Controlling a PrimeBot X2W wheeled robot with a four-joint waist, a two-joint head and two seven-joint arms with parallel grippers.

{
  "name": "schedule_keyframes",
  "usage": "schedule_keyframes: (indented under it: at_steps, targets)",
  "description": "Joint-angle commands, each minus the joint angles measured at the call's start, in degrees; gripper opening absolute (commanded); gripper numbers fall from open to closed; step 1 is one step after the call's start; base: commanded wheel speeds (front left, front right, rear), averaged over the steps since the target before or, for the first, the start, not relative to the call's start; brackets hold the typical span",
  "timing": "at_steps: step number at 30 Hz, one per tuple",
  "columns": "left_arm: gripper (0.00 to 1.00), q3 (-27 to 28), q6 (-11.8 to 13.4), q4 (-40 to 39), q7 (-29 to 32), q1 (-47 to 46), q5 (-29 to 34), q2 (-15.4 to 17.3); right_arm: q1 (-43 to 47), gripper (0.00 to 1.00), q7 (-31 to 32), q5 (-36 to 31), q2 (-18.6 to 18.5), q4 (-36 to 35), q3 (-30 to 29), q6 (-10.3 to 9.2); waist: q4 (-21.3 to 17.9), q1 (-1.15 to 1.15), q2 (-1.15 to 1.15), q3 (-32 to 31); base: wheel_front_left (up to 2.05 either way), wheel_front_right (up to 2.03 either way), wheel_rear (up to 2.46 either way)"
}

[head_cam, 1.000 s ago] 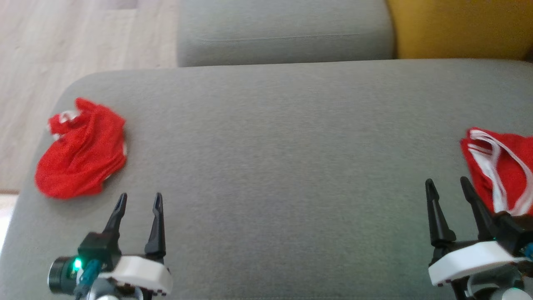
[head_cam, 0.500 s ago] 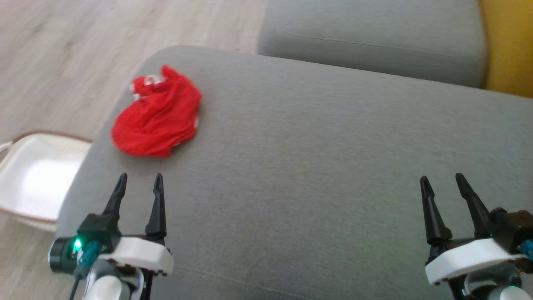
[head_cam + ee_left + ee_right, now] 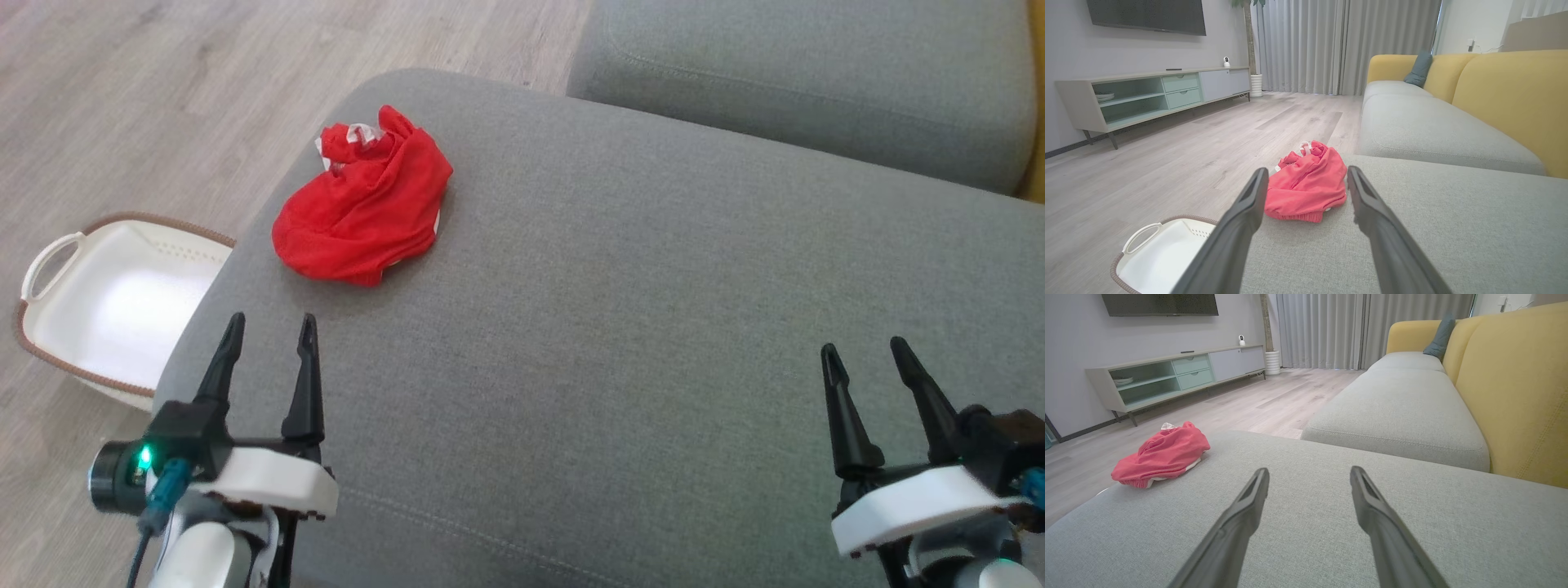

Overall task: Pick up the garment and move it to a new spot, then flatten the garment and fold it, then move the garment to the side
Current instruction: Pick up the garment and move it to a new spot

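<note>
1. Lying crumpled near the far left corner of the grey seat cushion (image 3: 653,327), the red garment (image 3: 363,208) sits ahead of the left gripper (image 3: 272,320), not touching it.
2. Left gripper: fingers spread, empty, with bare cushion between it and the garment.
3. Right gripper (image 3: 863,345): fingers spread, empty, well apart from the garment.
4. A white basket (image 3: 122,302) stands on the wood floor (image 3: 163,98) beside the cushion's left edge.
5. A second grey cushion (image 3: 816,90) and a yellow backrest (image 3: 1527,388) lie beyond.

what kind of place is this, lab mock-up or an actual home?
Most likely a home living room: a grey and yellow sofa, a wall-mounted TV above a low media console, and floor-length curtains over wood flooring.
</note>
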Motion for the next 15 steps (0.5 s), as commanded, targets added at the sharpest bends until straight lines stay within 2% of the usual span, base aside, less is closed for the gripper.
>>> schedule_keyframes:
  at_steps: [1, 9, 15]
  targets:
    - [1.0, 3.2, -0.2, -2.4, -0.7, -3.3, 0.5, -0.1, -3.1, 1.0, 0.4, -0.8, -0.4, -2.8, 1.4, -0.05, 0.0, 0.0, 0.0, 0.4, 0.0, 0.0, 0.0]
    - [1.0, 5.0, -1.5, -2.7, -0.7, -5.3, 1.1, -2.6, -4.8, 1.0, 1.7, -2.1, -0.4, -4.8, 1.3, -0.05, -0.7, 0.0, 0.0, 4.2, 0.0, 0.0, 0.0]
    - [1.0, 8.6, -4.5, 2.6, -0.7, -14.3, 0.9, -6.6, -8.5, 1.0, 4.4, -3.3, -2.2, -8.6, 1.0, -0.05, -2.3, 0.0, 0.0, 13.9, 0.0, 0.0, 0.0]
